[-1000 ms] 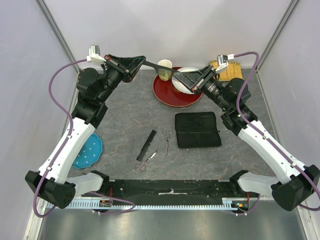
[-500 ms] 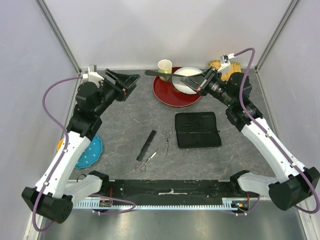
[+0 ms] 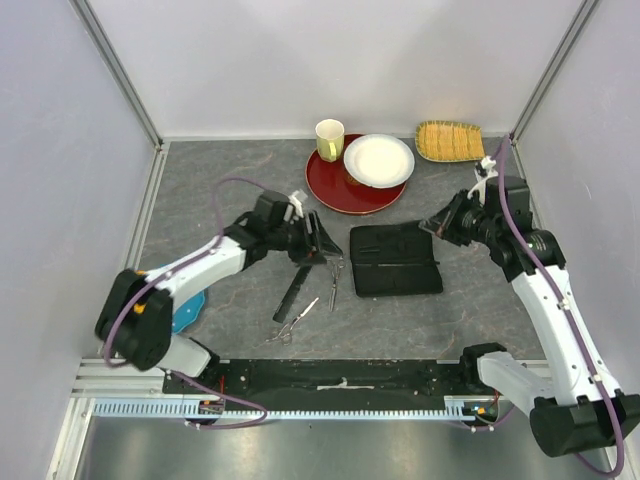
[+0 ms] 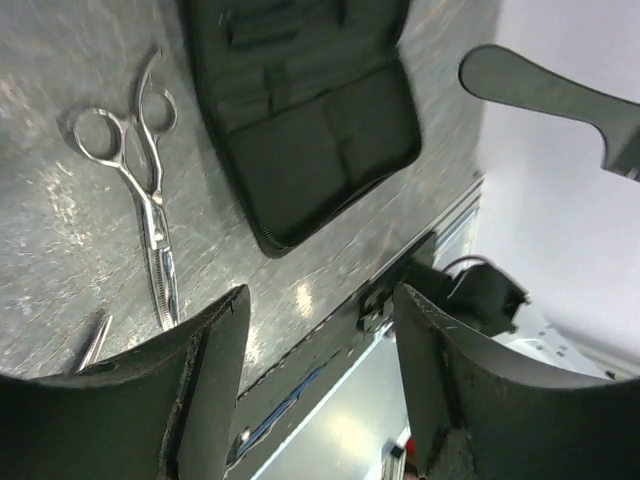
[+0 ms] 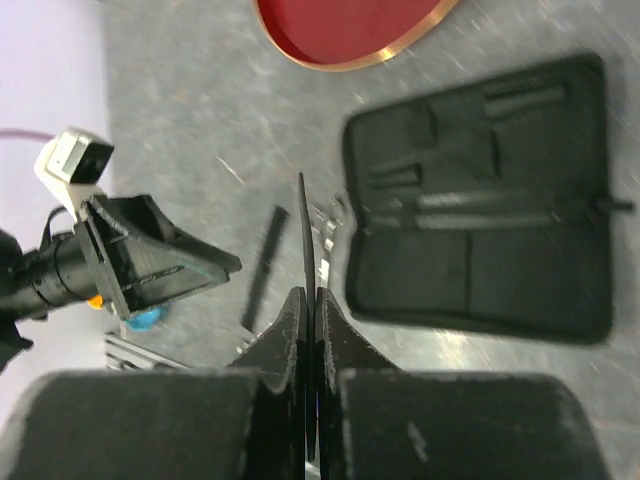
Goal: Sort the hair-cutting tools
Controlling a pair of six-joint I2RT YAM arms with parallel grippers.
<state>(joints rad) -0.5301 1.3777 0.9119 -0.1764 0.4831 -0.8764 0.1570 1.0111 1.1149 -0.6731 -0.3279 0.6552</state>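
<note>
Now the white-and-black left arm (image 3: 192,266) is reaching low across the mottled grey table (image 3: 230,160), having swung down from the far-left corner where it was raised half a second ago. The right arm (image 3: 546,296) is drawing back from over the white plate (image 3: 380,160) toward the case's right edge. The rectangular black zip case (image 3: 395,262) is lying open, showing its stitched pockets. The right claw (image 5: 308,300) is staying pinched together on a long, flat black spatula (image 4: 530,85), carrying it above the case. The left claw (image 3: 312,240) is hanging with its fingers spread apart. The tapered black comb (image 3: 294,292) is lying with its far end just beside that claw. The slim silver scissors (image 3: 333,280) are resting just to its near right. The second pair (image 3: 292,326) is sitting nearer the bases.
</note>
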